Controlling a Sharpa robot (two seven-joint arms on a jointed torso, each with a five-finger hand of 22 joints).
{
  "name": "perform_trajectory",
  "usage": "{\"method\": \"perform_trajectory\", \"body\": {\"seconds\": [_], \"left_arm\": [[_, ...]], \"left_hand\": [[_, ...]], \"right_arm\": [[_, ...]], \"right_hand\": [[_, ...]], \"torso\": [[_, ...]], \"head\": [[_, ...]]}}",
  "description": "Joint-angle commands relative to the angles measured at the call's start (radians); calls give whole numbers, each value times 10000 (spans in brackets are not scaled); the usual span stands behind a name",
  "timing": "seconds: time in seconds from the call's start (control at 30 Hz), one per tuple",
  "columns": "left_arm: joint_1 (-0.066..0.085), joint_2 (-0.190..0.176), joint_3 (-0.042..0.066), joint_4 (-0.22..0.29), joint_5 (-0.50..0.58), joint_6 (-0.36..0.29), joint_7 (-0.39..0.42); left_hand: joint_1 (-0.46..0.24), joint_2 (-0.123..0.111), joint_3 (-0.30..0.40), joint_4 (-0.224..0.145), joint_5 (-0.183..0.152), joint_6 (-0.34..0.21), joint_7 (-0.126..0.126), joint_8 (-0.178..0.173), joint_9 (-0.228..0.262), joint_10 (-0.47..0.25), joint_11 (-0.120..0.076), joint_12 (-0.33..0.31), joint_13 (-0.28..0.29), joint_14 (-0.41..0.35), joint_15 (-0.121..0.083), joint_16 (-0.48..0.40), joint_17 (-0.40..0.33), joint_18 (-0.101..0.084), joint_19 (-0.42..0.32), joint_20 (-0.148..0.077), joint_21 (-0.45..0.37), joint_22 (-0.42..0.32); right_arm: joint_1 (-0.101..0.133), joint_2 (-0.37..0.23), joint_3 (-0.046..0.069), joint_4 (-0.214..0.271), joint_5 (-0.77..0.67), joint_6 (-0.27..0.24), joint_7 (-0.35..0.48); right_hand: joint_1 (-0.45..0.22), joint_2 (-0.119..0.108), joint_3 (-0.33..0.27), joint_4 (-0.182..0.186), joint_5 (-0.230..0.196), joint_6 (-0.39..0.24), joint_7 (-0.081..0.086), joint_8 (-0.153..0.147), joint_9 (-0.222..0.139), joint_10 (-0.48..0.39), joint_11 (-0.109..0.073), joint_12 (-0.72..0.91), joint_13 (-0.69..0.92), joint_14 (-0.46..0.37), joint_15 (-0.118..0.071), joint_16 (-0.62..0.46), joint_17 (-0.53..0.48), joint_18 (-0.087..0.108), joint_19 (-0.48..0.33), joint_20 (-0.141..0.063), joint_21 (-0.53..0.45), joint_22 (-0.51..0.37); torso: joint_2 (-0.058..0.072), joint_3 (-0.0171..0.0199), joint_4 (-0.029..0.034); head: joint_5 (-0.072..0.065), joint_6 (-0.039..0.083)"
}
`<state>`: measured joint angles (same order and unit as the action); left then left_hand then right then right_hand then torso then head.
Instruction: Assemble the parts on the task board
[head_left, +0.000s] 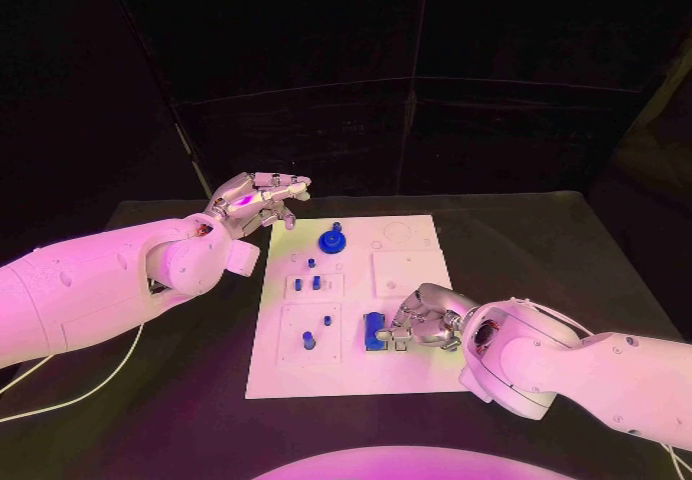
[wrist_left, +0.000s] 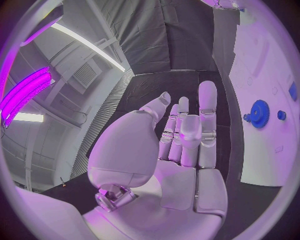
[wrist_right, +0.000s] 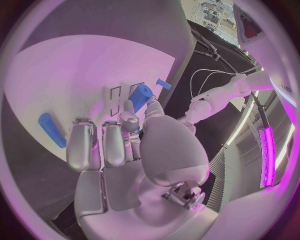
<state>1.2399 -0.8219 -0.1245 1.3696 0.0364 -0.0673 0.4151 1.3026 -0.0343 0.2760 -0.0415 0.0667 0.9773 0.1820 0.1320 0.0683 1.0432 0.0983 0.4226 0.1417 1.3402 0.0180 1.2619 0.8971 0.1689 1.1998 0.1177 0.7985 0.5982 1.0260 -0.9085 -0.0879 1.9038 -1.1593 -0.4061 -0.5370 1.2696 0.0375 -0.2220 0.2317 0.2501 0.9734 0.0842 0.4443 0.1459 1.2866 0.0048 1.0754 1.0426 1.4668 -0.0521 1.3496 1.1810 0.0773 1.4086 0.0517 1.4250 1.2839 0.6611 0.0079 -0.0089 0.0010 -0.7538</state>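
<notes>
A small blue rigid plastic block (head_left: 375, 331) is pinched by the right hand (head_left: 418, 322) over the near part of the flat white task board (head_left: 411, 375). It is judged light, stiff and slippery, best held by its flat sides. The left hand (head_left: 260, 203) is held open, empty.

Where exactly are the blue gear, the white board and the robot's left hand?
blue gear (head_left: 333, 240): head view, the middle of its toothed disc.
task board (head_left: 411, 272): head view, a bare white patch right of centre.
left hand (head_left: 260, 203): head view, the middle of the hand, its fingers spread and holding nothing.
</notes>
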Motion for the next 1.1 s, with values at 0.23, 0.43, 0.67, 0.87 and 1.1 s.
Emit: {"method": "perform_trajectory", "body": {"seconds": [0.23, 0.43, 0.67, 0.87, 1.1], "left_arm": [[14, -33, 7, 43, -18, 113, 28], [15, -40, 7, 59, -18, 136, -6], [15, -57, 7, 61, -18, 122, -14], [15, -65, 7, 54, -18, 113, -10], [15, -65, 6, 48, -18, 59, 59]], "left_hand": [[52, 16, -17, -47, 23, -59, -6, 30, -7, -63, 24, 62, 17, -51, 1, 40, -8, 149, -71, 17, -50, -9], [52, 16, -17, -47, 23, -59, -6, 30, -7, -63, 24, 62, 17, -51, 1, 40, -8, 149, -71, 17, -50, -9], [49, 23, -23, -41, 22, -63, -2, 35, -6, -71, 28, 72, 18, -56, 4, 40, -18, 148, -71, 18, -52, -11], [49, 23, -23, -41, 22, -63, -2, 35, -6, -71, 28, 72, 18, -56, 4, 40, -18, 148, -71, 18, -52, -11], [45, 25, -27, -37, 21, -65, -1, 36, -6, -73, 30, 76, 19, -51, 6, 47, -5, 146, -67, 19, -46, -3]], "right_arm": [[14, 127, 4, -125, -228, 354, -81], [15, 197, 4, -172, -310, 467, -103], [15, 112, 4, -124, -404, 627, -97], [15, -16, 4, -53, -423, 720, -83], [15, -118, 4, 6, -457, 764, -84]], "right_hand": [[534, 271, 125, -316, 35, 219, -74, 215, 64, 188, -47, 148, 184, 371, -145, 64, 76, -126, 46, -56, 50, 48], [601, 292, 115, -374, 42, 275, -101, 274, 84, 228, -69, 189, 244, 374, -161, 73, 100, -129, 53, -72, 57, 62], [662, 276, 93, -435, 101, 299, -122, 314, 97, 255, -90, 213, 287, 376, -178, 78, 114, -131, 57, -87, 61, 71], [682, 259, 74, -462, 145, 302, -128, 329, 102, 268, -97, 223, 306, 375, -185, 75, 114, -131, 55, -95, 60, 69], [751, 245, 43, -531, 284, 295, -142, 357, 110, 275, -110, 210, 319, 374, -199, 71, 118, -131, 53, -111, 58, 70]], "torso": [[7, 7, -1], [11, 11, 9], [-2, 13, 0], [-7, 15, -9], [-5, 11, -21]], "head": [[14, -35], [-15, -70], [-7, -68], [16, -57], [12, -51]]}}
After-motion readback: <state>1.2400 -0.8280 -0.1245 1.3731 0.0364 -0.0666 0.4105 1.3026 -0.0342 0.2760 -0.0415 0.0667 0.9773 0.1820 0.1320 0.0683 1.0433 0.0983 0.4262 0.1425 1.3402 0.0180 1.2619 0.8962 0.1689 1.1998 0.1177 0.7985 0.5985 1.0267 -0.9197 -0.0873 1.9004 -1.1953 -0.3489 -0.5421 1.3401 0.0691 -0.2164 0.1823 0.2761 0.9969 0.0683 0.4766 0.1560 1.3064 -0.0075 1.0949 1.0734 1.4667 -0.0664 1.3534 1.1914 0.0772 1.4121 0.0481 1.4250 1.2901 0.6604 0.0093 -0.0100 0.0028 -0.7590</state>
